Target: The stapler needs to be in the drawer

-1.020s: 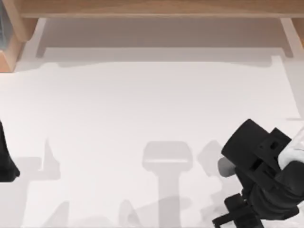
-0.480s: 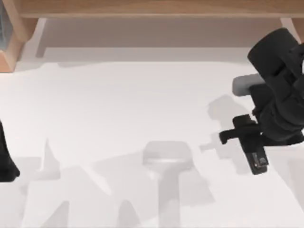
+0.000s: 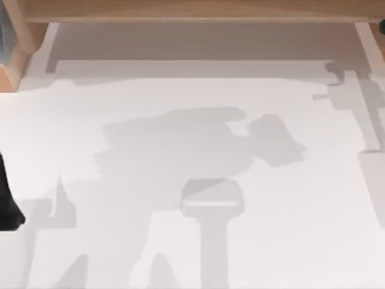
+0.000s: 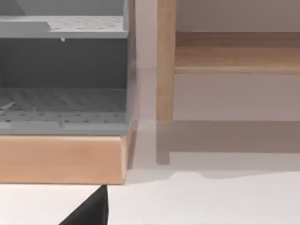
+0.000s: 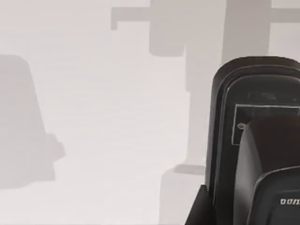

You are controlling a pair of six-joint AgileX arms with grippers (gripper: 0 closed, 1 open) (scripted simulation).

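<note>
The white table (image 3: 192,150) is seen from overhead, a grey rack (image 4: 63,70) and wooden frame (image 4: 165,61) are faced closely from the left wrist, and the table is looked down on from the right wrist.

Our left arm (image 3: 7,201) appears at the top view's left edge as a plain black, tapering shape with a rounded lower end. In the right wrist view, lower right of the frame, the stapler is glossy black with a rounded top, a raised rim, a recessed rectangular panel, one small screw and white lettering.
</note>
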